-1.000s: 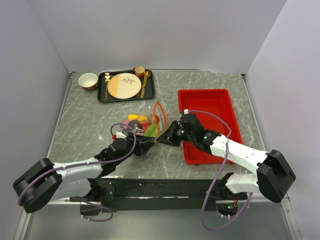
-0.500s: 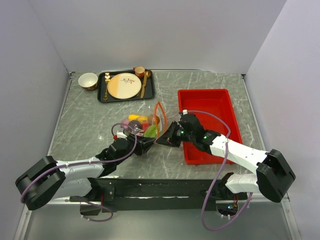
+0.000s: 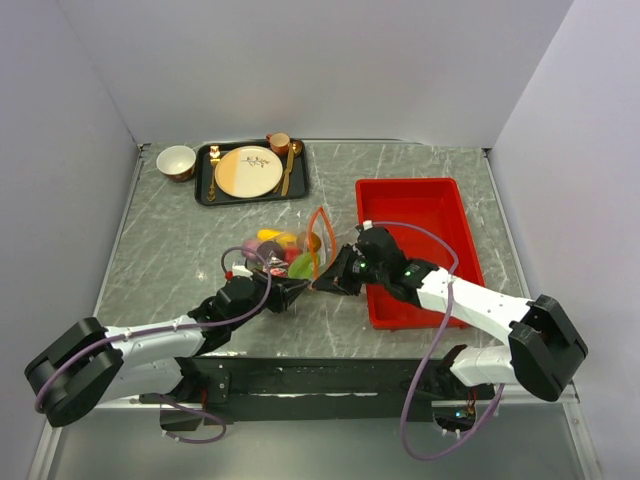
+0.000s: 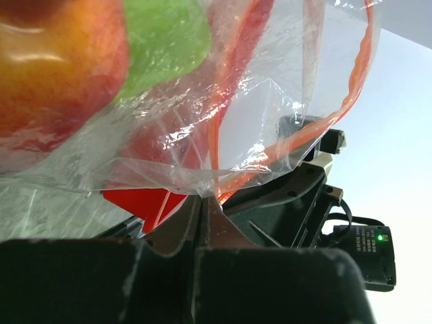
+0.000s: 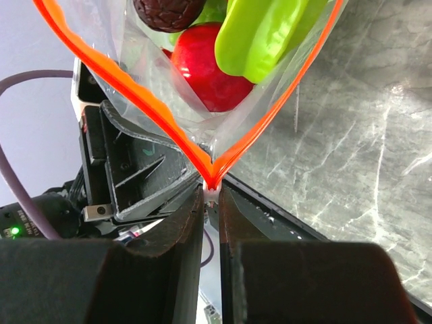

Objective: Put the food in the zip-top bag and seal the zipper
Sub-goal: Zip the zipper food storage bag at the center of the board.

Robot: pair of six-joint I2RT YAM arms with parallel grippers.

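The clear zip-top bag (image 3: 285,250) lies mid-table with the food inside: yellow, red, green, dark purple and orange pieces. Its orange-red zipper (image 3: 318,232) stands open in a loop. My left gripper (image 3: 296,287) is shut on the bag's near corner plastic (image 4: 196,185); a red-orange fruit (image 4: 57,74) and a green piece (image 4: 162,40) show through the film. My right gripper (image 3: 330,281) is shut on the zipper's pale end (image 5: 212,189), where the two orange strips meet in a V. A red round piece (image 5: 206,71), a green piece (image 5: 260,34) and a dark purple piece (image 5: 165,12) sit inside the mouth.
A red rectangular tray (image 3: 415,245) lies right of the bag, under my right arm. At the back left a black tray (image 3: 205,185) holds a cream plate (image 3: 248,171), gold cutlery and a small cup (image 3: 279,143). A cream bowl (image 3: 176,161) stands left of it.
Almost nothing has moved. The right gripper keeps its hold on the bag's near end, and the left has just closed on it; the left arm has shifted very slightly.
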